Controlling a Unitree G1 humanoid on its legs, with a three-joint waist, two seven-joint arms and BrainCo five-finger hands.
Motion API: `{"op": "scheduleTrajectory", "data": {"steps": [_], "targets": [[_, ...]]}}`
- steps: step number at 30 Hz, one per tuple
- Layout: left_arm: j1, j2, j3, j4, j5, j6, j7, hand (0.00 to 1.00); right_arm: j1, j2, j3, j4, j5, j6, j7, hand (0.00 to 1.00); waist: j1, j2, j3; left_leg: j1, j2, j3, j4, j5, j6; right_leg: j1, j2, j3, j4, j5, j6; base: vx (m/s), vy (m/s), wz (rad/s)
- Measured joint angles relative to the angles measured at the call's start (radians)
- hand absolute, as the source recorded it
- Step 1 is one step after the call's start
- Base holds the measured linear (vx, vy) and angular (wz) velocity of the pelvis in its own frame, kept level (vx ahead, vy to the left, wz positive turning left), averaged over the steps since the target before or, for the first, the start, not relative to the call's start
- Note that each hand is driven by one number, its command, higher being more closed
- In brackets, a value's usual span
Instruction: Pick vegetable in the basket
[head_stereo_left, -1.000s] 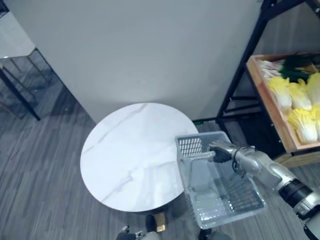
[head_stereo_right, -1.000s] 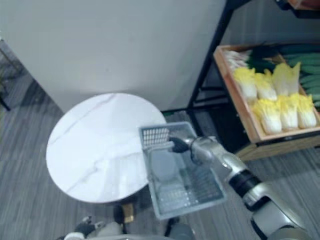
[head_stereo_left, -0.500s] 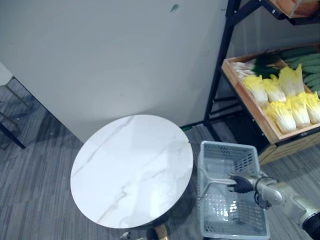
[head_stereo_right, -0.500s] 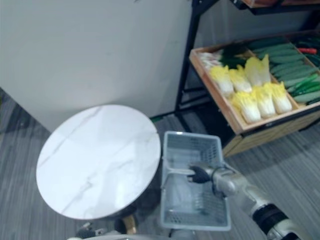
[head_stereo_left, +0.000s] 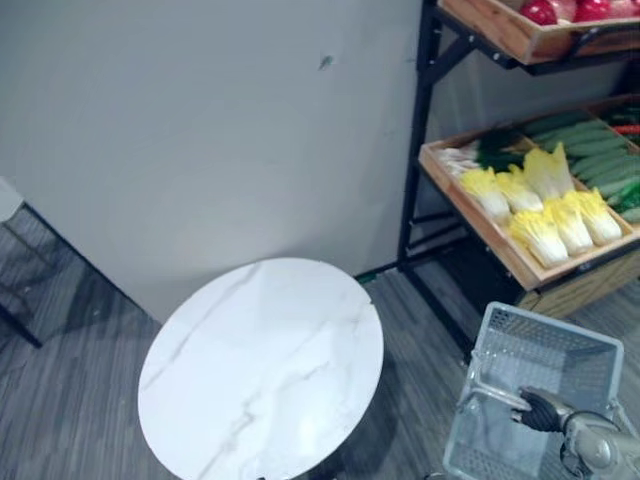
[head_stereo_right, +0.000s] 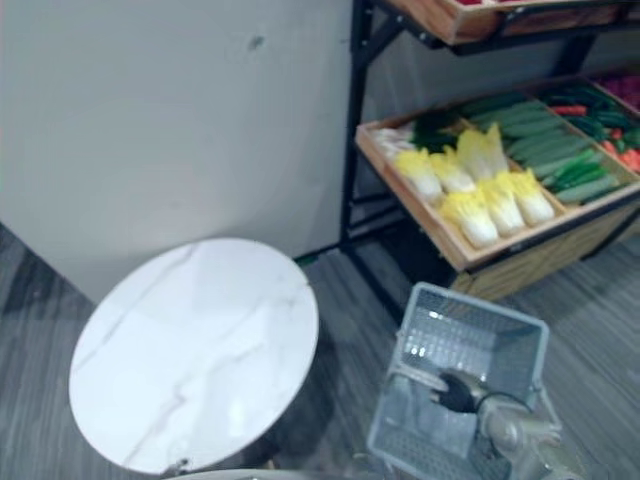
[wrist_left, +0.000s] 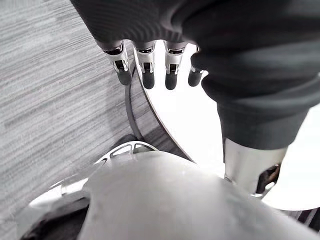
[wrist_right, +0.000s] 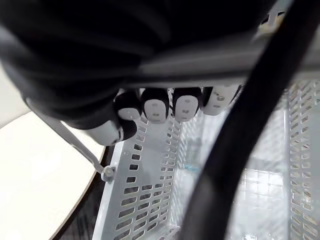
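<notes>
Right of the round white tabletop (head_stereo_left: 260, 370), near side: right hand (head_stereo_left: 543, 411) gripped a grey mesh basket (head_stereo_left: 550, 345), fingers (wrist_right: 155, 106) curled round its metal handle (head_stereo_left: 490, 392). Basket hung tilted, close to the tabletop rim, not touching it as far as I could see.

Vegetables sat beyond the tabletop, to its right, on a black rack (head_stereo_left: 420, 130). Pale yellow cabbages (head_stereo_left: 545, 210) lay in rows in a sloped wooden crate (head_stereo_left: 480, 215), clear of the basket. Green cucumbers (head_stereo_left: 590, 160) lay in the same crate, on the side farther from the tabletop, with dark leafy greens (head_stereo_left: 500, 148) at its back. Red produce (head_stereo_left: 540, 12) sat in a second crate one shelf up.

Left hand (wrist_left: 145, 65) hung over the grey floor (wrist_left: 50, 90) right at the tabletop rim, fingers straight and slack, nothing in them.
</notes>
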Motion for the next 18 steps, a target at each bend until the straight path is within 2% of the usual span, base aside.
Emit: {"op": "scheduleTrajectory", "data": {"steps": [1,2,3,4,6,7,8,10,12,13,14,15,16,18], "targets": [[-0.022,0.018,-0.015,0.0,0.017,0.0,-0.001,0.0,0.03,0.02,-0.023,-0.031,-0.001,0.007,0.0,1.0,-0.004,-0.018,-0.002,-0.034,-0.006,0.031,0.065,-0.031,0.024,-0.012,-0.012,0.03,-0.034,0.02,0.024,-0.03,0.122,-0.59],[-0.029,0.026,-0.025,0.0,0.024,0.0,-0.003,0.0,0.046,0.029,-0.03,-0.052,-0.001,0.012,0.0,1.0,-0.009,-0.034,-0.002,-0.049,-0.014,0.058,0.097,-0.035,0.033,-0.015,-0.027,0.042,-0.056,0.034,0.023,-0.06,0.174,-0.49],[-0.027,0.012,-0.023,0.002,0.03,0.001,-0.004,0.0,0.062,0.026,-0.036,-0.078,-0.001,0.021,0.003,1.0,-0.027,-0.008,-0.003,-0.058,0.011,0.107,0.093,-0.052,0.074,0.029,-0.026,-0.041,-0.119,0.002,-0.015,-0.05,0.225,-0.76],[-0.036,-0.002,-0.005,-0.002,0.03,-0.003,-0.004,0.0,0.029,0.047,-0.042,-0.084,0.0,0.032,-0.002,1.0,-0.026,0.02,0.013,-0.044,0.038,0.182,0.091,-0.069,0.083,-0.031,-0.043,-0.139,0.063,-0.034,-0.133,-0.05,0.258,-1.02],[-0.042,0.014,0.004,-0.007,0.029,0.0,-0.004,0.0,0.004,0.059,-0.026,-0.087,0.0,0.021,-0.008,1.0,-0.028,0.009,0.029,-0.041,0.077,0.302,0.135,-0.096,0.099,-0.053,-0.083,-0.268,0.387,-0.078,-0.2,-0.03,0.217,-0.92],[-0.04,0.014,-0.002,-0.012,0.029,0.0,-0.005,0.0,0.002,0.059,-0.021,-0.086,-0.005,0.021,-0.007,1.0,-0.025,0.0,0.024,-0.038,0.078,0.325,0.131,-0.096,0.1,-0.038,-0.091,-0.292,0.426,-0.085,-0.209,-0.07,0.146,-0.85],[-0.034,0.016,-0.008,-0.014,0.029,0.0,-0.005,0.0,-0.015,0.06,-0.011,-0.081,-0.014,0.019,-0.007,1.0,-0.015,-0.016,0.014,-0.035,0.086,0.394,0.13,-0.097,0.101,-0.02,-0.105,-0.319,0.466,-0.089,-0.214,-0.07,0.094,-0.95],[-0.029,0.018,0.001,-0.012,0.027,0.0,-0.008,0.0,-0.064,0.071,-0.002,-0.058,-0.026,0.016,-0.005,1.0,0.012,-0.021,0.01,-0.032,0.114,0.491,0.132,-0.094,0.098,0.005,-0.12,-0.317,0.467,-0.085,-0.204,-0.12,0.045,-1.55],[-0.018,0.02,0.015,-0.011,0.026,0.0,-0.008,0.0,-0.107,0.088,0.012,-0.052,-0.026,0.018,-0.004,1.0,0.017,-0.019,0.008,-0.037,0.153,0.567,0.157,-0.084,0.088,0.032,-0.135,-0.294,0.397,-0.051,-0.145,-0.09,-0.093,-1.52],[-0.016,0.026,0.021,-0.011,0.026,0.0,-0.008,0.0,-0.116,0.102,0.02,-0.055,-0.026,0.015,-0.005,1.0,0.02,-0.03,0.001,-0.046,0.178,0.606,0.197,-0.083,0.086,0.061,-0.144,-0.282,0.276,-0.003,-0.076,-0.07,-0.316,-1.42],[-0.022,0.034,0.024,-0.01,0.027,0.001,-0.008,0.0,-0.116,0.115,0.024,-0.058,-0.026,0.005,-0.005,1.0,0.029,-0.051,-0.012,-0.061,0.205,0.621,0.252,-0.083,0.084,0.077,-0.146,-0.27,0.15,0.025,-0.022,-0.07,-0.316,-1.46],[-0.028,0.033,0.03,-0.007,0.028,0.002,-0.008,0.0,-0.116,0.115,0.025,-0.058,-0.026,-0.001,-0.006,1.0,0.033,-0.045,-0.013,-0.067,0.226,0.623,0.276,-0.079,0.079,0.088,-0.119,-0.275,0.095,0.015,-0.02,-0.11,-0.433,-1.61],[-0.032,0.017,0.041,-0.006,0.03,0.0,-0.008,0.0,-0.121,0.112,0.025,-0.059,-0.026,-0.002,-0.011,1.0,0.043,-0.013,-0.014,-0.074,0.262,0.636,0.306,-0.068,0.061,0.094,-0.072,-0.27,0.002,0.014,-0.02,-0.1,-0.343,-1.24],[-0.047,-0.01,0.043,0.001,0.03,0.001,-0.008,0.0,-0.105,0.108,0.009,-0.064,-0.026,0.004,-0.033,1.0,0.019,0.022,-0.008,-0.076,0.31,0.66,0.339,-0.058,0.048,0.116,-0.026,-0.271,-0.089,0.014,-0.02,-0.11,-0.376,-0.73]]}}
